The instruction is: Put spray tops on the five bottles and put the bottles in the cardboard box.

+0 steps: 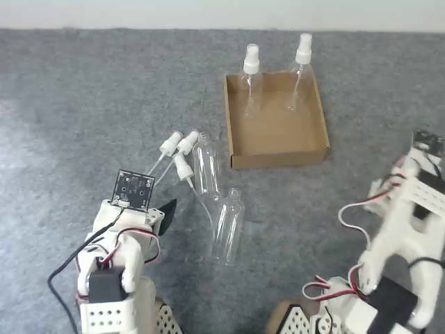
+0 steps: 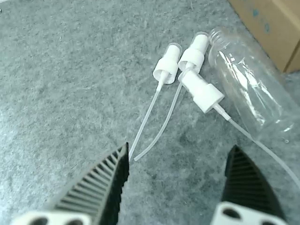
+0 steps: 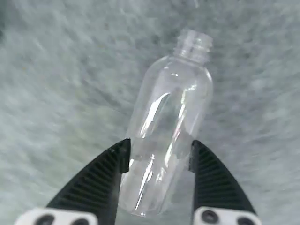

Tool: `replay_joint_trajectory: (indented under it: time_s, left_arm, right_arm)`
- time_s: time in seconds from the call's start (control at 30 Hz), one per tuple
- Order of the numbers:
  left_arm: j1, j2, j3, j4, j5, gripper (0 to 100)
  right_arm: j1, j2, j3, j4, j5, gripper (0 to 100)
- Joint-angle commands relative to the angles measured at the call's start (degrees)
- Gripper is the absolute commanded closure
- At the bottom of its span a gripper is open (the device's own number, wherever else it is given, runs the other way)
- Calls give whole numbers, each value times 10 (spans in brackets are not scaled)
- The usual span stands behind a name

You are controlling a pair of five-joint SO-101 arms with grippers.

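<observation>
Left pincer [image 2: 179, 149] wide, empty, low over carpet [image 2: 56, 70]. Three loose tops [image 2: 194, 54] just ahead of its tips, tubes trailing back toward it; bare bottle [image 2: 248, 89] lying beside tops. Second bare bottle [image 1: 228, 226] near same pincer, off to right. Right pincer [image 3: 159, 143] clamped on third bottle [image 3: 173, 93], apparently off carpet, neck pointing away. Box [image 1: 278, 158] well beyond left pincer, two capped bottles [image 1: 251, 66] upright inside.

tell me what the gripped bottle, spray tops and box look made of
The bottle looks like clear glossy plastic: see-through, with bright glints. The spray tops: white smooth plastic, probably, with thin translucent tubes. The cardboard box: brown matt cardboard, plain folded walls.
</observation>
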Motion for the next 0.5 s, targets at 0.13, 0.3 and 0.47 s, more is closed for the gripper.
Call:
replay_joint_trajectory:
  time_s: [0.13,0.3,0.47]
  left_arm:
    - [-25,43,-86,-24,-4,692]
    - [-26,209,-197,-36,-4,692]
    - [-25,423,-356,17,-4,693]
  right_arm:
    - [104,-30,-30,-14,410,795]
    - [150,-26,-48,-33,542,814]
    - [175,-26,-24,-41,583,813]
